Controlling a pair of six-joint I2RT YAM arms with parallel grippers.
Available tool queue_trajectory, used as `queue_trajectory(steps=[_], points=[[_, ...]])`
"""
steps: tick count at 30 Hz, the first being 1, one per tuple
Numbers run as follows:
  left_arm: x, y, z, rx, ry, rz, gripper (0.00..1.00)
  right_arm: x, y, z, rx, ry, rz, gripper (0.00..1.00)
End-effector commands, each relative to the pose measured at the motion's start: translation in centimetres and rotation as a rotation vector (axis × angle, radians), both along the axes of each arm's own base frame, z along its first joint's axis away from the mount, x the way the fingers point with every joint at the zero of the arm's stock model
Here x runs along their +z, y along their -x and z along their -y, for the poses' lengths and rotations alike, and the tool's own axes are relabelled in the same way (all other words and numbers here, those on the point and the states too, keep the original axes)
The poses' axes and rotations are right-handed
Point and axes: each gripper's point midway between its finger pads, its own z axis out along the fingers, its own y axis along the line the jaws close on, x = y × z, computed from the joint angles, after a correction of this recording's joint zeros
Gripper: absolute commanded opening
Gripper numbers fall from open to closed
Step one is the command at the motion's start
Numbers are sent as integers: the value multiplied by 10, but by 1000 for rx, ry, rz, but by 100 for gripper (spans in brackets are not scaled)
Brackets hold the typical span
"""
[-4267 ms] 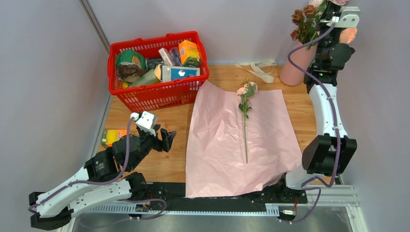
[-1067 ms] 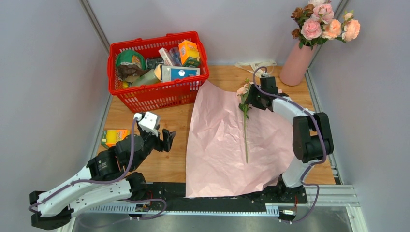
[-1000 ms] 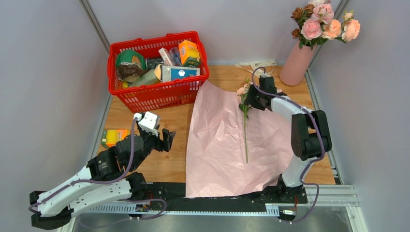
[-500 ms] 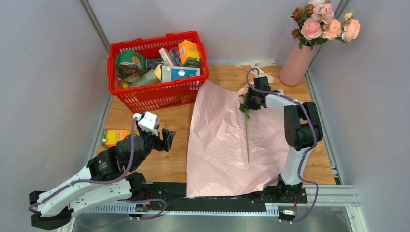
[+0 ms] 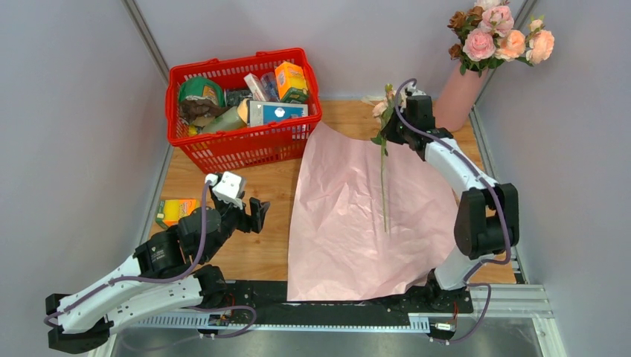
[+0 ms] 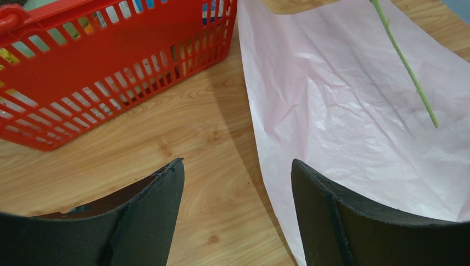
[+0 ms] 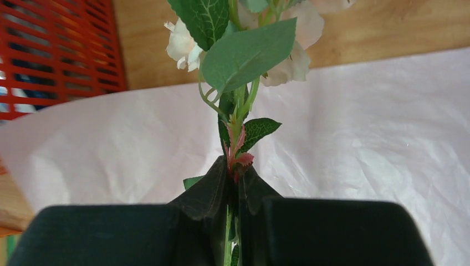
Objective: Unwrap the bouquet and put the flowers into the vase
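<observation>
My right gripper (image 5: 388, 134) is shut on the last loose flower (image 5: 384, 175) just below its leaves, and the flower hangs off the paper with its stem trailing toward me. In the right wrist view the stem (image 7: 237, 138) is pinched between the fingertips of the right gripper (image 7: 235, 172), with pale blooms (image 7: 296, 52) above. The salmon-pink vase (image 5: 452, 100) stands at the back right with several roses (image 5: 497, 39) in it. The bouquet's pink wrapping paper (image 5: 357, 223) lies spread flat. My left gripper (image 5: 251, 216) is open over bare wood, also seen as the left gripper (image 6: 237, 166) in its wrist view.
A red basket (image 5: 245, 145) full of groceries stands at the back left, close to the paper's far-left corner. Its wall (image 6: 83, 72) fills the left wrist view's upper left. A small yellow box (image 5: 171, 210) lies by the left table edge.
My right gripper has shut on the flower's stem and lifted it off the paper, carrying it back toward the vase. The left arm has not moved.
</observation>
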Motion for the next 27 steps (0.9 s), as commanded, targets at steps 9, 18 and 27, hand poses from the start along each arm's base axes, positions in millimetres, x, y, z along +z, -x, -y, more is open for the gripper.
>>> queue_trajectory(steps=[9, 18, 27], points=[[1, -2, 1, 5, 3, 10, 79, 239, 26, 16, 64, -13, 793, 8], [2, -1, 1, 3, 10, 12, 78, 365, 92, 59, -34, 224, 1383, 4], [0, -1, 4, -9, 3, 2, 78, 427, 133, 119, -140, 296, 1733, 6]])
